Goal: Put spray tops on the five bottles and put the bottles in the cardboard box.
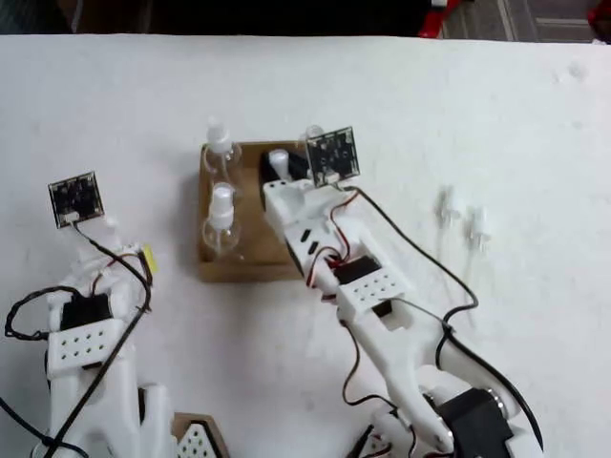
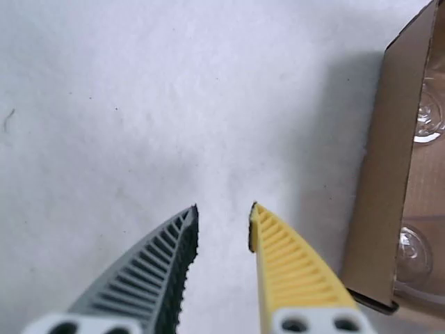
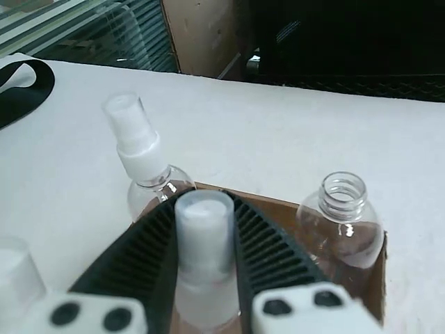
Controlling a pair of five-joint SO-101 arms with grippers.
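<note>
Spray top [image 3: 203, 236], white and slim, is sitting pinched between the black fingers of the right gripper [image 3: 203, 202], which is closing snugly on its sides above the cardboard box [image 1: 246, 269]. Whether a bottle is hanging beneath it I cannot tell. Inside the box a capped bottle [image 3: 142, 163] is standing at the far corner, and an open-necked bottle [image 3: 342, 216] is waiting beside it without its top. Two loose spray tops [image 1: 463, 218] are lying on the white table [image 1: 496, 105], well apart from the box. The left gripper [image 2: 224, 209] is hanging over bare table just beside the box wall, its grey and yellow fingers standing moderately apart and holding nothing. These clear plastic bottles are looking light and thin-walled, so I am guessing they are likely to tip or slide if nudged. The smooth round body is looking slippery. The collar under the nozzle is seeming the safer place to grip, squarely, without squeezing hard.
</note>
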